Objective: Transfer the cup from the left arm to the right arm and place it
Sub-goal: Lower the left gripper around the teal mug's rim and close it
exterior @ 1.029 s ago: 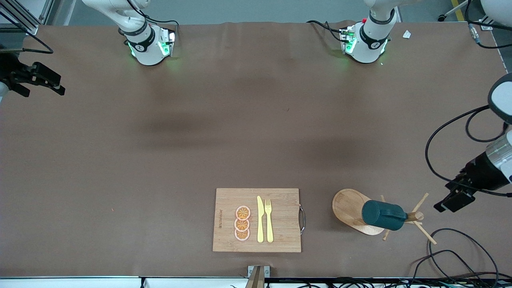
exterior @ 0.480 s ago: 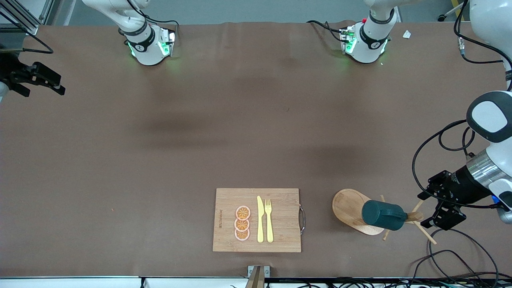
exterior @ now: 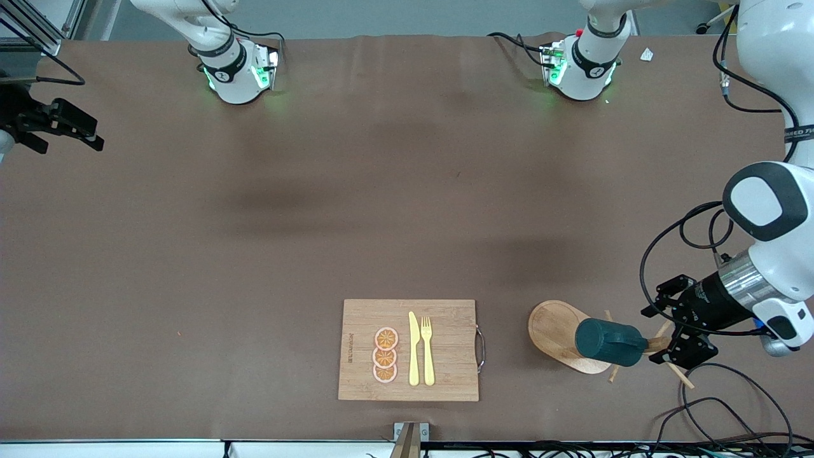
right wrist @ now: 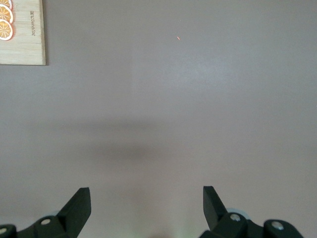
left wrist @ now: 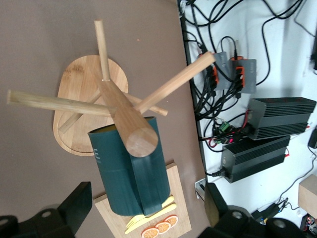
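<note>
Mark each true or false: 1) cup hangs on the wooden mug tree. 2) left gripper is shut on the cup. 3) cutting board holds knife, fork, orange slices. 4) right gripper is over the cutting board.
1) True: the cup hangs on a peg of the mug tree.
2) False: the left gripper is open, beside the mug tree's top, not holding the cup.
3) True: the cutting board holds the knife, fork and orange slices.
4) False: the right gripper waits open over bare table.
</note>
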